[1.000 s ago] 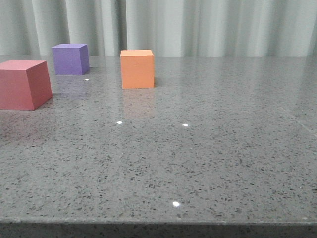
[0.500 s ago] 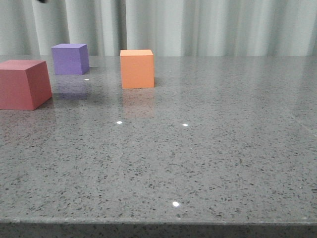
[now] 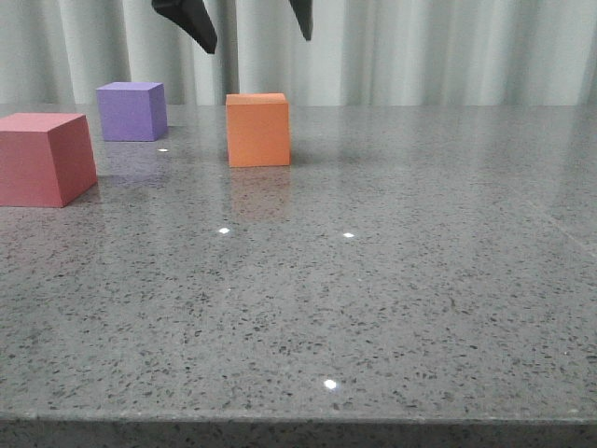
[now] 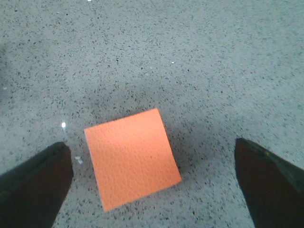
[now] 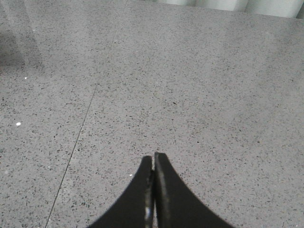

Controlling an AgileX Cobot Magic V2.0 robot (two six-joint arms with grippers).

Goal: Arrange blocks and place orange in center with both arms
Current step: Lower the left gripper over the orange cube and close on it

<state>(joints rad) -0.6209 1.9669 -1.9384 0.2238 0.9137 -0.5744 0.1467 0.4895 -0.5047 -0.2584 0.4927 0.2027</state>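
Note:
The orange cube [image 3: 258,129] stands on the grey speckled table, left of centre and towards the back. My left gripper [image 3: 256,33] hangs open above it, its two dark fingertips [image 3: 201,28] spread wider than the cube. In the left wrist view the orange cube [image 4: 131,156] lies below, between the open fingers [image 4: 33,183], nearer one of them. The purple cube [image 3: 132,111] stands at the back left. The red-pink cube [image 3: 42,159] sits at the left edge. My right gripper [image 5: 153,159] is shut and empty over bare table; it is out of the front view.
The table's front edge [image 3: 298,420] runs along the bottom of the front view. A pale curtain [image 3: 420,51] hangs behind the table. A thin seam [image 5: 76,147] crosses the tabletop in the right wrist view.
My left gripper has come down into the front view from above and now hangs open over the orange cube. The cubes have not moved.

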